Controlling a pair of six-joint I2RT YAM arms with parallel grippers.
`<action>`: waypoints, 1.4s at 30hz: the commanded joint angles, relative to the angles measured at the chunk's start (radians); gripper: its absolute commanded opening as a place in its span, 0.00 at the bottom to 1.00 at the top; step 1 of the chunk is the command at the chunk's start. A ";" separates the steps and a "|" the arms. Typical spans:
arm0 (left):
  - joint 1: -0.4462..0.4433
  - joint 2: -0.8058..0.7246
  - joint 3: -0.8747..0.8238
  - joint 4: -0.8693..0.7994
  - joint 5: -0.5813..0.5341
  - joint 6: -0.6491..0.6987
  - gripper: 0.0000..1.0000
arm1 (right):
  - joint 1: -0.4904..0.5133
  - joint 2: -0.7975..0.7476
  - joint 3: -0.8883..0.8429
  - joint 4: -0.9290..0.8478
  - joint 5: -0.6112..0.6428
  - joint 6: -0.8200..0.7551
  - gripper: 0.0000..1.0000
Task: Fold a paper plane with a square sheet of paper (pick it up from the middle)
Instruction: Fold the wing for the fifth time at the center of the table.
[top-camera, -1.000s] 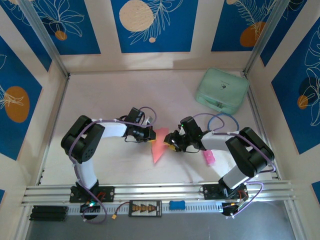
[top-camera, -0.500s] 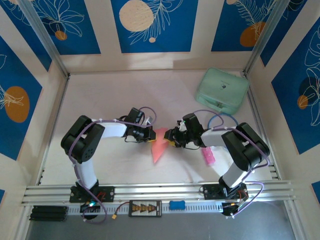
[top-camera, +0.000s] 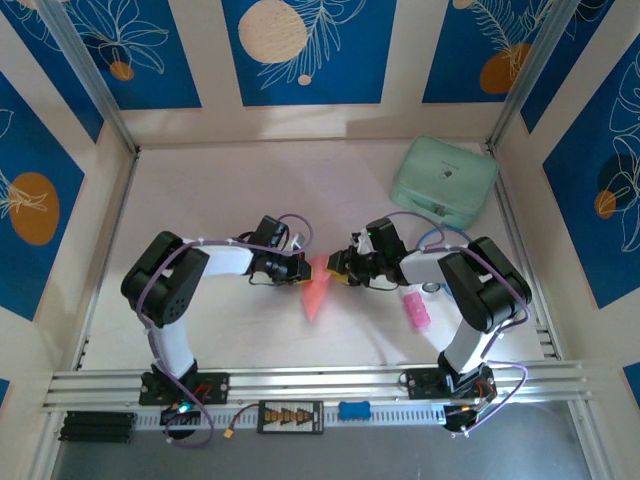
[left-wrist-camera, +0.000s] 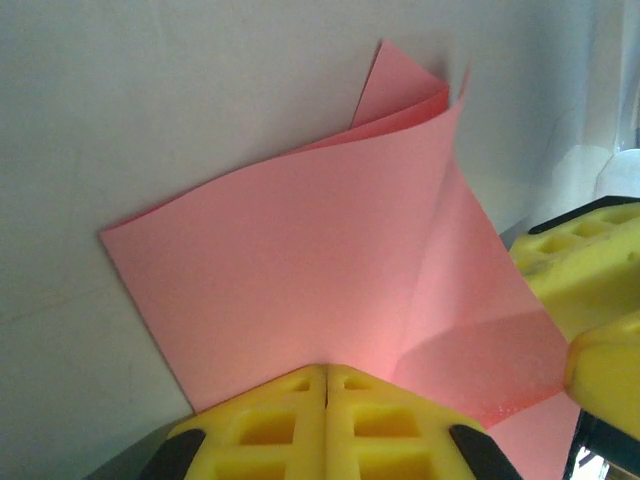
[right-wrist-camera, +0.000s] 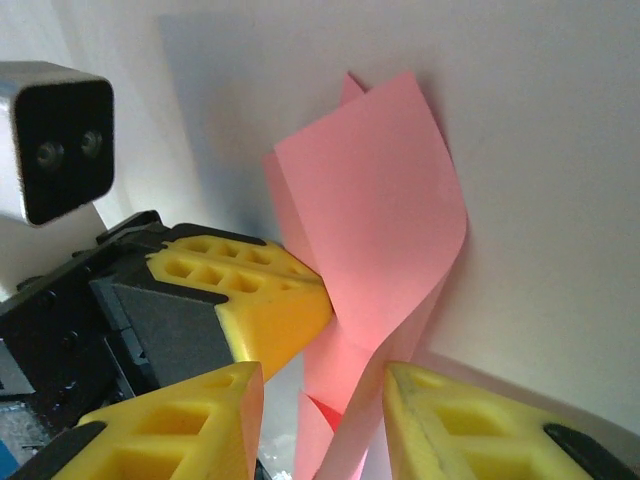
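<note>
Two pincers: left pincer (left-wrist-camera: 327, 374) clamped on paper (left-wrist-camera: 290, 260), right pincer (right-wrist-camera: 322, 388) half-open around it.

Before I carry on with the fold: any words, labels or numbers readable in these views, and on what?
No text is readable anywhere.
On the case: a small dark mark on the lid, too small to read.
On the paper: plain pink, no print.
On the wall panels: leaf and circle drawings, no words.

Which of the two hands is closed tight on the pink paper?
The left hand: its yellow fingers meet, pinching the paper at its edge. The right hand has its fingers standing apart, the paper passing between them.
</note>
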 joint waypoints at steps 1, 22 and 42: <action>0.004 -0.011 -0.028 -0.056 -0.017 0.019 0.03 | -0.003 -0.007 -0.005 -0.039 -0.024 0.000 0.39; 0.008 -0.033 -0.021 -0.050 -0.003 0.011 0.04 | -0.004 0.040 0.059 -0.106 -0.043 -0.034 0.37; 0.008 -0.151 -0.013 -0.089 -0.023 -0.047 0.11 | 0.025 -0.072 -0.065 -0.067 0.081 0.073 0.09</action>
